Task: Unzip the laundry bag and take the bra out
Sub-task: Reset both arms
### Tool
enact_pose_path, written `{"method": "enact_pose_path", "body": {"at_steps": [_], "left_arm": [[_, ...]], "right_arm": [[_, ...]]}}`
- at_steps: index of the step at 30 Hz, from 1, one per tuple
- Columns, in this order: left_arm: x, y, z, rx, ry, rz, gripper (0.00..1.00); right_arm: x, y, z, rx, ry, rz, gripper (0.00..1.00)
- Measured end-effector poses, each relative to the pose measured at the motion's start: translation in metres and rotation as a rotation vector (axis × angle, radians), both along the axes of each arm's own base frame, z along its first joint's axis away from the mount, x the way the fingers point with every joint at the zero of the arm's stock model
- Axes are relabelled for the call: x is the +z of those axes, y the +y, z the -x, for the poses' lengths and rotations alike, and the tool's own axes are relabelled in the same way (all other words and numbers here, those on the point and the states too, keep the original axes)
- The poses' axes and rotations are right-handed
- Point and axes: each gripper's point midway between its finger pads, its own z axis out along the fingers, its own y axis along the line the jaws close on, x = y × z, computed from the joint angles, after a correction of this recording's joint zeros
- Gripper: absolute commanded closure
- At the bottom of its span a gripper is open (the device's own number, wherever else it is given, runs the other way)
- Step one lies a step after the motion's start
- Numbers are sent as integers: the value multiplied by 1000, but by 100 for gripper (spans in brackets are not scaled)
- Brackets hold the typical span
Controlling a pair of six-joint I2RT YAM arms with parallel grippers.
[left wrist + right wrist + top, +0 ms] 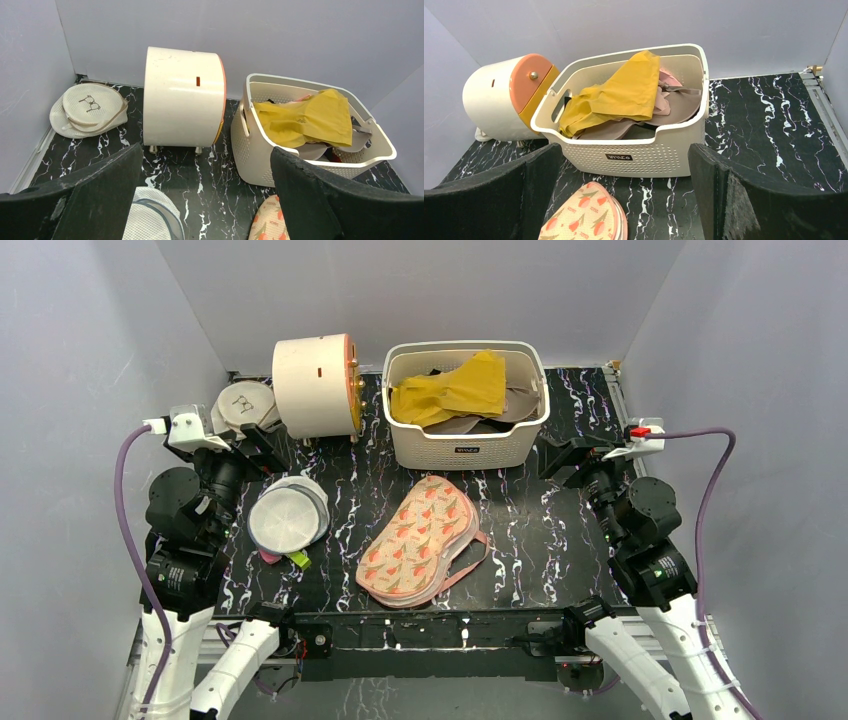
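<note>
The laundry bag (420, 540) lies flat on the black marbled bench (540, 530), near the front edge and about midway between the two arms, its long axis slanting from near left to far right. Its pink strap (472, 558) loops out along the right side. Whether its zip is shut cannot be told from these views, and nothing of its contents shows.

The left claw (262, 445) is spread wide and holds nothing; it hangs off to the left, well apart from the bag. The right claw (560, 455) is equally wide and empty, just beside the right end of the basket (465, 445).

That white basket stands behind the bag, with a yellow cloth (455, 390) heaped on darker fabrics inside. To its left a cream drum (312, 385) with an orange end lies on its side. A round mesh disc (288, 515) sits left of the bag, and a white mesh pouch (243, 405) rests in the far left corner
</note>
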Motion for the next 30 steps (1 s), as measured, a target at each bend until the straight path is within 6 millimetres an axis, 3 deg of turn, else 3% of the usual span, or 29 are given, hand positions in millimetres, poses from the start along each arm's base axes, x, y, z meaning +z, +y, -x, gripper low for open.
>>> {"method": "enact_pose_path", "body": {"at_steps": [30], "left_arm": [[-1, -1, 0, -4, 2, 0, 1]], "right_arm": [[0, 2, 0, 7, 4, -13, 2]]}}
